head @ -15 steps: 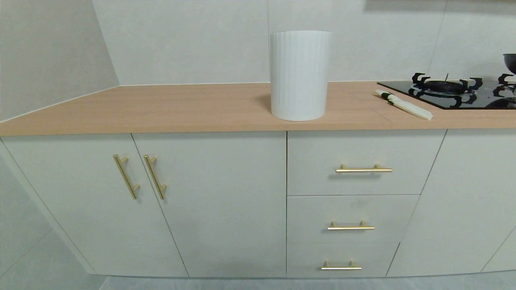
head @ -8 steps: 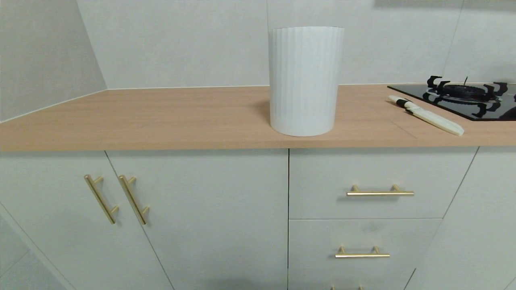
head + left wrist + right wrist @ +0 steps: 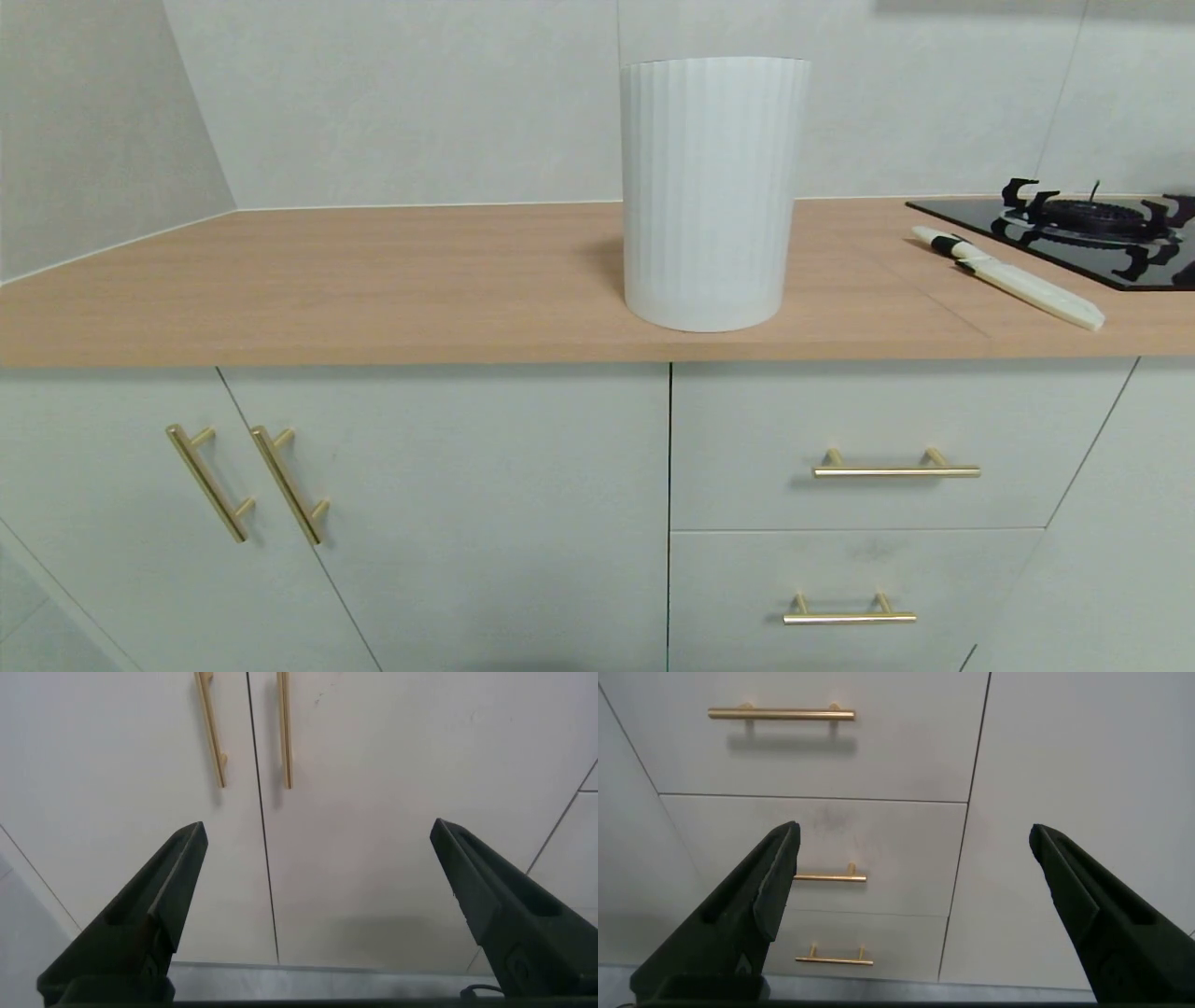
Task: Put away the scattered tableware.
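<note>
On the far left we see a pale side wall (image 3: 93,121) meeting the tiled back wall (image 3: 420,93) in a corner. A wooden countertop (image 3: 373,280) runs from that corner across the full width. Below its left stretch are two pale cabinet doors (image 3: 467,513), each carrying a gold bar handle (image 3: 207,483), one on either side of the seam between them. Our left gripper (image 3: 316,831) faces these doors with its dark fingers spread wide and nothing between them.

Near the middle of the countertop, close to the front edge, a tall white ribbed container (image 3: 714,191) stands upright. Beneath it and to the right we see a stack of drawers (image 3: 840,420), each with a horizontal gold pull (image 3: 896,471). Our right gripper (image 3: 913,829) faces that stack, its fingers likewise far apart and empty. A plain pale panel (image 3: 1102,523) closes the cabinet front beside the drawers.

Farther right on the countertop lies the knife (image 3: 1006,278), cream-coloured with a black band near one end. It rests flat and at an angle, apart from the container and just beside the left edge of a black glass hob (image 3: 1055,247). We cannot tell whether it touches the glass. A black burner grate (image 3: 1088,213) sits on the hob.
</note>
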Available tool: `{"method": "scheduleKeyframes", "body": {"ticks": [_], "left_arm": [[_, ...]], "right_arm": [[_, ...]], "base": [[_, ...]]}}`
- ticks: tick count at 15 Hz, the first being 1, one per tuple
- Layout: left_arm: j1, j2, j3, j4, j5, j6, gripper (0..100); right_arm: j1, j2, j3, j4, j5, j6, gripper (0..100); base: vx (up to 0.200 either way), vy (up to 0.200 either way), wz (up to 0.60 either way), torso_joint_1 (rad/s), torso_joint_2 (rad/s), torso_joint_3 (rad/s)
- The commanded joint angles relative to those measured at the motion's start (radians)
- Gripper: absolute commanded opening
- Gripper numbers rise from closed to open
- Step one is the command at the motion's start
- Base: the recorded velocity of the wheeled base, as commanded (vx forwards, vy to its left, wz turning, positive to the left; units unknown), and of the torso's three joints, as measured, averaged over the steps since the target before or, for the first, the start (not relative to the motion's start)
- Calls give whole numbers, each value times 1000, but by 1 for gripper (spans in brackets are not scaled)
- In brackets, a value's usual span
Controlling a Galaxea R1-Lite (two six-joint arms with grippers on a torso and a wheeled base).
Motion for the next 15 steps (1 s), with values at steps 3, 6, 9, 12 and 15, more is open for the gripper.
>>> {"method": "scheduleKeyframes", "body": {"ticks": [3, 6, 9, 12, 15], "left_arm": [[0, 0, 0, 0, 0, 2, 100], [0, 0, 0, -1, 0, 0, 100], [0, 0, 0, 0, 0, 0, 100], [0, 0, 0, 0, 0, -1, 100], [0, 0, 0, 0, 0, 0, 100]], "right_arm": [[1, 1, 0, 0, 0, -1, 100], [-1, 1, 0, 0, 0, -1, 100], [1, 1, 0, 0, 0, -1, 100], [1, 1, 0, 0, 0, -1, 100], [1, 1, 0, 0, 0, -1, 100]], "base": [[0, 0, 0, 0, 0, 0], [0, -200, 0, 1, 5, 1], [0, -67, 0, 4, -1, -6], [0, 0, 0, 0, 0, 0], [0, 0, 0, 0, 0, 0]]}}
